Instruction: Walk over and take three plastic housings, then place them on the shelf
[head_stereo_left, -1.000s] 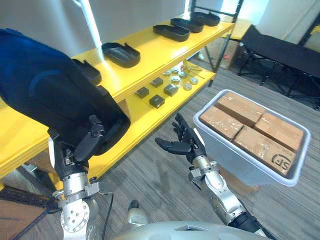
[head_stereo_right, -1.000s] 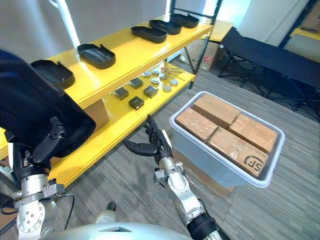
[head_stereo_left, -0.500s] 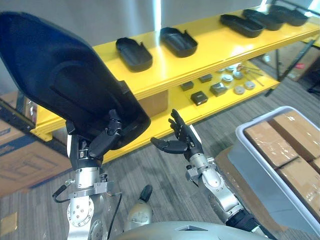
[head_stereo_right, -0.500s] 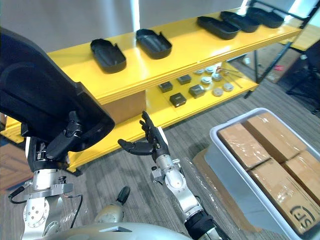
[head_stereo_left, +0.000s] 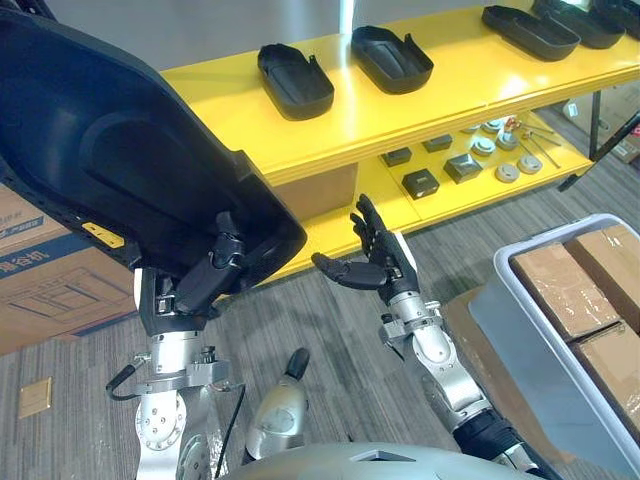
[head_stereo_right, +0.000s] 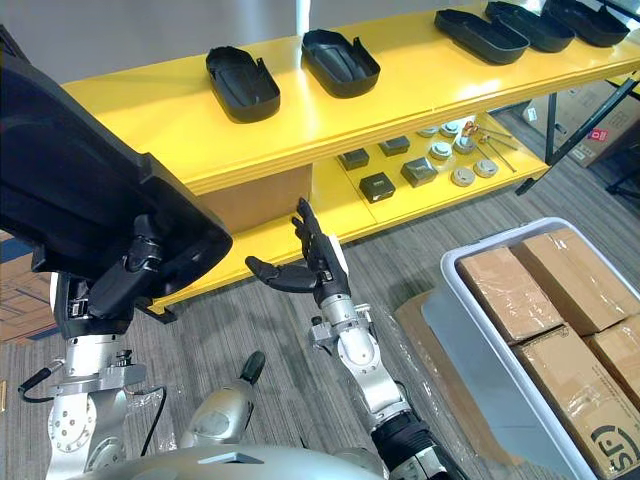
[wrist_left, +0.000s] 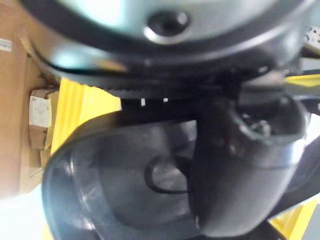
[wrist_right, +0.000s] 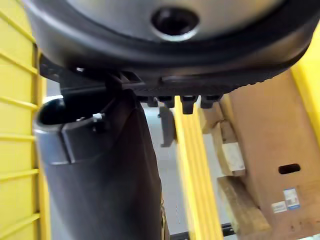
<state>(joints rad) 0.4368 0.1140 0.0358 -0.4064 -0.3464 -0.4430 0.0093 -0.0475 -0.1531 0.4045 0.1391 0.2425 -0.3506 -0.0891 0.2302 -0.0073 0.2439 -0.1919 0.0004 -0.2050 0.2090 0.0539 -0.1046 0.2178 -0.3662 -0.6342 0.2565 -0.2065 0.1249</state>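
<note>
housing (head_stereo_left: 110, 170) in left hand (head_stereo_left: 205, 285), shelf (head_stereo_left: 470, 75) edge (near)

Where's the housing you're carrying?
The black plastic housing is gripped in the left hand, held up at the left of the eye views, in front of the yellow shelf.

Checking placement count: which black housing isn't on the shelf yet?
The big housing clamped in the left hand, held up before the yellow shelf. The other housings lie on its top board; the right hand is open and empty.
</note>
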